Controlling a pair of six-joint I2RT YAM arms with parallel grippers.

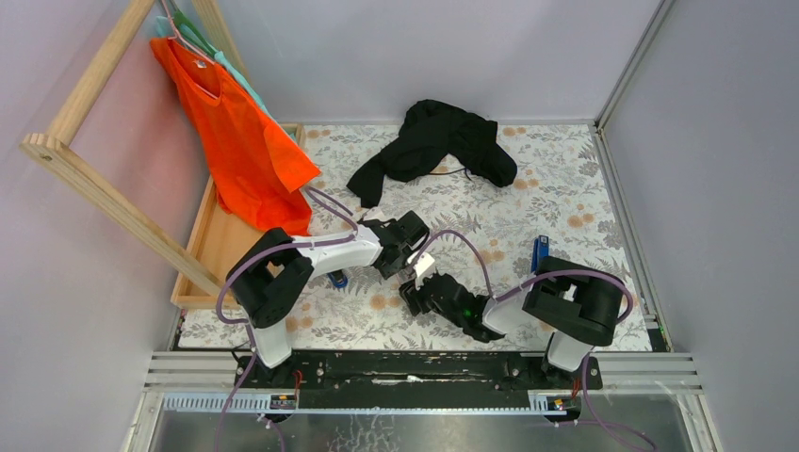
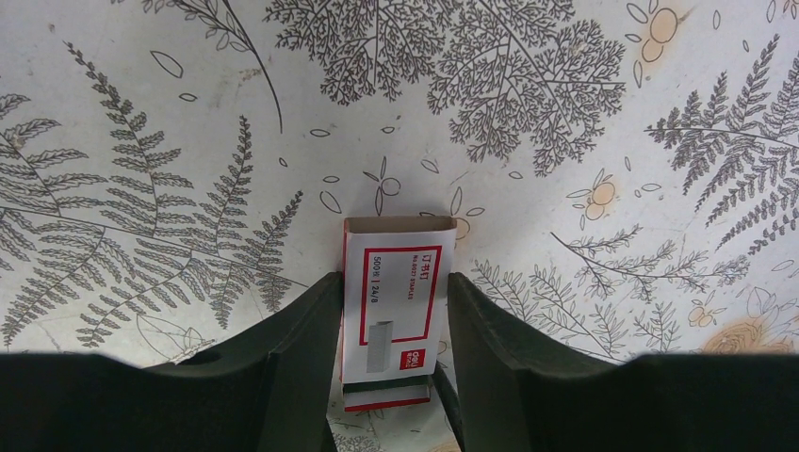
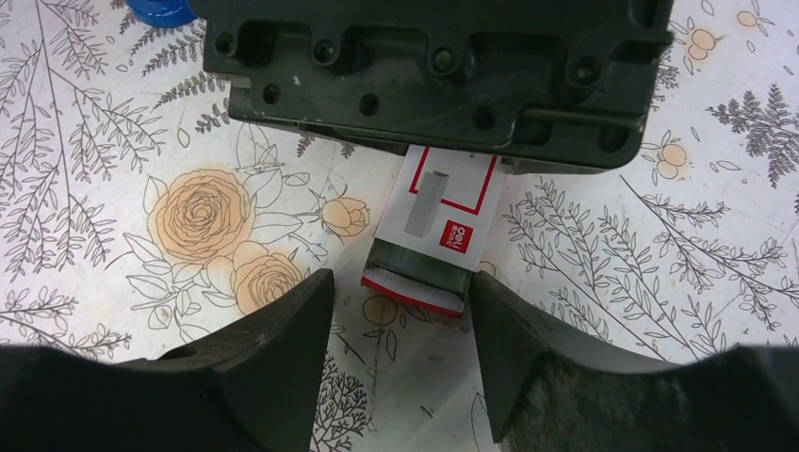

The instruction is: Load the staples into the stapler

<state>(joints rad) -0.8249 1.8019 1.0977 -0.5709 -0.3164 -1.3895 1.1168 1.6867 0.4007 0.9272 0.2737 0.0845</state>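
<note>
The staples are a white-and-red box (image 2: 400, 254) with its tray (image 2: 386, 395) slid a little out of the near end, dark grey strips showing. My left gripper (image 2: 394, 279) is shut on the box's sides, just above the floral cloth. In the right wrist view the box (image 3: 443, 202) sticks out under the left gripper's body, and the tray end (image 3: 415, 290) lies between my right gripper's fingertips. My right gripper (image 3: 398, 281) is open and touches nothing. In the top view both grippers, left (image 1: 417, 252) and right (image 1: 412, 287), meet at mid-table. A blue stapler (image 1: 540, 252) stands to the right.
A black garment (image 1: 433, 141) lies at the back. An orange shirt (image 1: 240, 141) hangs from a wooden rack (image 1: 85, 179) over a wooden tray (image 1: 212, 250) on the left. A small blue object (image 1: 337, 279) lies by the left arm.
</note>
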